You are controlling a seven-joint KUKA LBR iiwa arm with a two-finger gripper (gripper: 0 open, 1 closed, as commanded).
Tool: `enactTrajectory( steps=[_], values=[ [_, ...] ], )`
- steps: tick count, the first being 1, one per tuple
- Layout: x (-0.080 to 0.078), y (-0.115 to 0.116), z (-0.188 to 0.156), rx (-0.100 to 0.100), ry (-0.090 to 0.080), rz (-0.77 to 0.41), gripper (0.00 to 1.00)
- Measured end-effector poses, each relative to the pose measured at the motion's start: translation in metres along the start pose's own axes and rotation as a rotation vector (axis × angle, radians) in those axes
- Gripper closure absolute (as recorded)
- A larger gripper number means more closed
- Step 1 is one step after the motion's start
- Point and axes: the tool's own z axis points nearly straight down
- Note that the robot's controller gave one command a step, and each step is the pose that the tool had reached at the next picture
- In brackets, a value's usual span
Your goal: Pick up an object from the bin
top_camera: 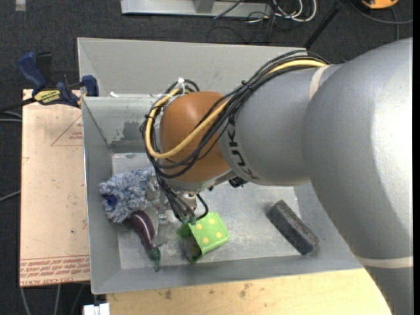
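Grey arm (pixel 341 130), closest to the lens, reached in from 3 o'clock. Its orange wrist cover (pixel 193 136) sat above the gripper (pixel 176 207), which hung low over the 7 o'clock part of the bin (pixel 252 205). Whether the claw was open or closed could not be told. A green cube (pixel 210 235) with yellow dots lay just beside it at 5 o'clock. A purple aubergine-shaped toy (pixel 144 227) lay near at 8 o'clock and a blue-and-white cloth (pixel 125 192) at 9 o'clock. A dark grey block (pixel 292 226) lay well apart at 3 o'clock.
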Motion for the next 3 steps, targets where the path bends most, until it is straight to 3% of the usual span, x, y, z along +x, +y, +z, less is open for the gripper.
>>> enactTrajectory(
  steps=[1, 2, 3],
  values=[
    [-0.002, -0.001, -0.005, -0.002, -0.007, 0.004, 0.00],
    [-0.044, 0.015, 0.023, -0.003, -0.016, -0.143, 0.00],
    [-0.066, 0.019, 0.034, 0.000, -0.009, -0.190, 0.00]
  ],
)
